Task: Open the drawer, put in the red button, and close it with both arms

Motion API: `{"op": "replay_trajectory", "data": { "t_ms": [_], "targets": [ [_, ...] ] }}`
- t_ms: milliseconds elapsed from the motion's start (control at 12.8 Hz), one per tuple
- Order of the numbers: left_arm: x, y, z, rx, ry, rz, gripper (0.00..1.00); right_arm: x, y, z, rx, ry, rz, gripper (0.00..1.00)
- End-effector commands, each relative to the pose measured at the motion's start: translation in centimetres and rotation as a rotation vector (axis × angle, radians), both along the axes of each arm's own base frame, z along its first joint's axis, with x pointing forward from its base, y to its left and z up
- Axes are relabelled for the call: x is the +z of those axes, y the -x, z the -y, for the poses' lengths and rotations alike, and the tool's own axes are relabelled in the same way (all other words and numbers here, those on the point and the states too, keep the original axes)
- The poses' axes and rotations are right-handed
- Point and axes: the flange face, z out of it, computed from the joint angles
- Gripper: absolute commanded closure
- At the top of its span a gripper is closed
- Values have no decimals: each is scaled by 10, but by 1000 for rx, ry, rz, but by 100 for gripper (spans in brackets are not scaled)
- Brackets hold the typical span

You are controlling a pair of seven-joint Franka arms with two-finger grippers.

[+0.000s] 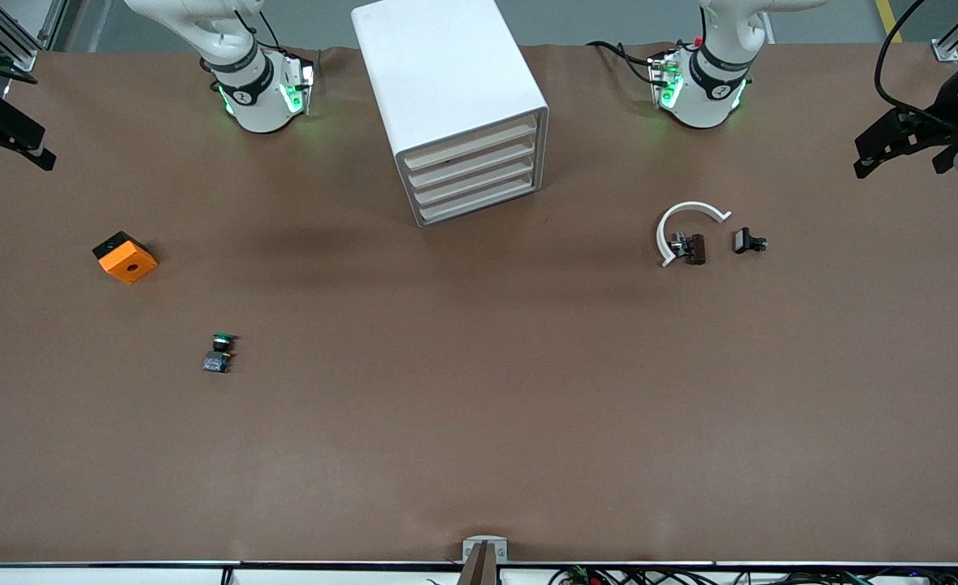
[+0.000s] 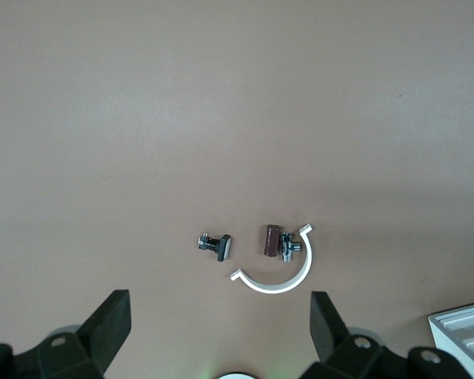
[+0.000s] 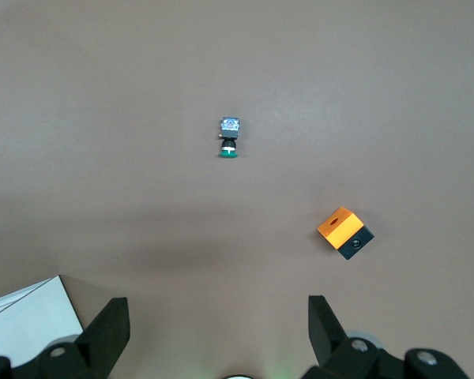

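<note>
The white cabinet [image 1: 446, 89] stands between the arm bases with all of its drawers [image 1: 479, 175] shut. No red-capped button shows in any view. The twin button with a green cap [image 1: 219, 353] lies toward the right arm's end, also in the right wrist view [image 3: 229, 137]. My left gripper [image 1: 867, 154] hangs open and empty over the left arm's end of the table, and shows open in the left wrist view [image 2: 220, 332]. My right gripper [image 1: 40, 146] hangs open and empty over the right arm's end, and shows open in the right wrist view [image 3: 219, 332].
An orange and black block [image 1: 125, 257] lies toward the right arm's end. A white C-shaped ring [image 1: 686, 221], a brown and metal part [image 1: 692, 248] and a small black part [image 1: 748, 241] lie toward the left arm's end.
</note>
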Motion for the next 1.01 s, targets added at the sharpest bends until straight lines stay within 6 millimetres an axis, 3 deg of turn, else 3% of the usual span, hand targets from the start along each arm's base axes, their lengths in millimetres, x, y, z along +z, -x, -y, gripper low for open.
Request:
{"op": "replay_trajectory", "data": {
  "t_ms": [0,936],
  "targets": [
    [4,-2,-1,6,7,-9,0,3,8,-4,-10,-8,3,0],
    [2,-1,-2,7,0,-26,0,1,10,-3,-10,-7,-11,0]
  ]
}}
